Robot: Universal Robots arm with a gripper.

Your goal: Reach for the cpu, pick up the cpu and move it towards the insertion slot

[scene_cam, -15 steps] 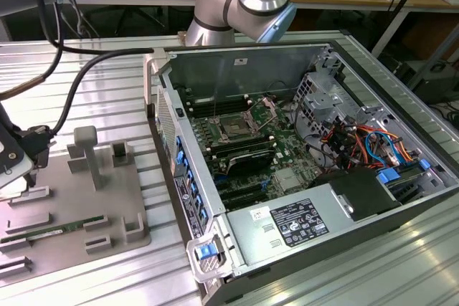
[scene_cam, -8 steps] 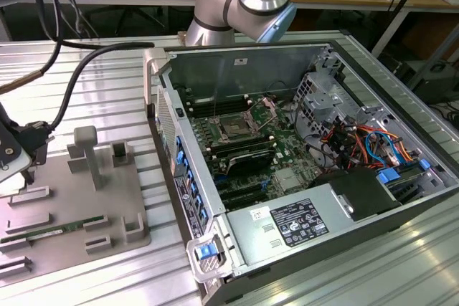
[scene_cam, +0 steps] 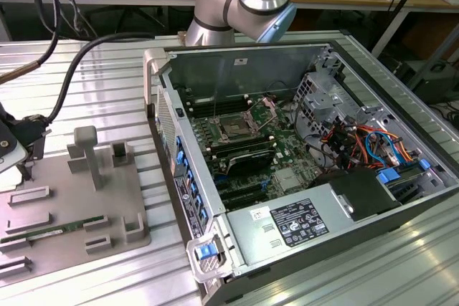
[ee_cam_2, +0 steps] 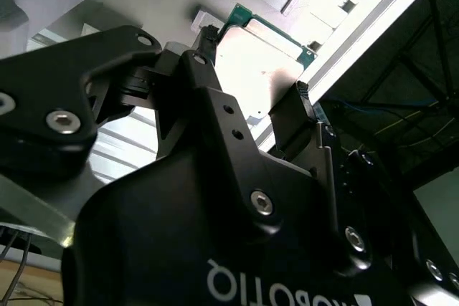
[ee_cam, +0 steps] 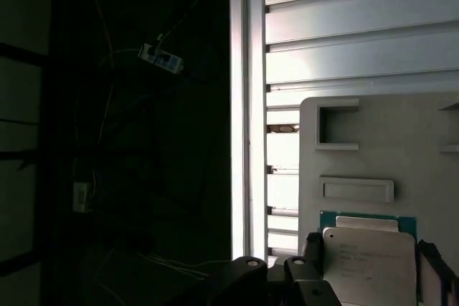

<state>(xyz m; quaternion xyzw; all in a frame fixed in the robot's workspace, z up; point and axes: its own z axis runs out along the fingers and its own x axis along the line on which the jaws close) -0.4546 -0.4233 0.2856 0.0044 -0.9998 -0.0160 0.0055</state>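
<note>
At the exterior view's left, the gripper (ee_cam_2: 254,62) hangs over the near left corner of the worktop (scene_cam: 107,84), above the grey tray (scene_cam: 107,198) that lies there. A memory stick (scene_cam: 43,233) rests in the tray near its front edge.

In both wrist views the cpu (ee_cam: 369,263) sits between the two fingers (ee_cam_2: 294,116), silvery top towards the camera and green rim showing at one edge. The fingers stand against two opposite edges of the chip and seem to touch both, so the gripper looks clamped on the cpu. It is not possible to tell if the chip is already free of the tray or is resting in it. The chip is square, so it has no long axis to align, and its flat face lies parallel to the tray.

Further to the exterior view's right stands the open case (scene_cam: 237,55), in the middle of the worktop. The slot (scene_cam: 235,128) is on the green board inside it. So the slot lies to the exterior view's right of the gripper, well apart from it, with the left wall of the case between them. Judging from this, the cpu is grasped but not carried to the slot.
</note>
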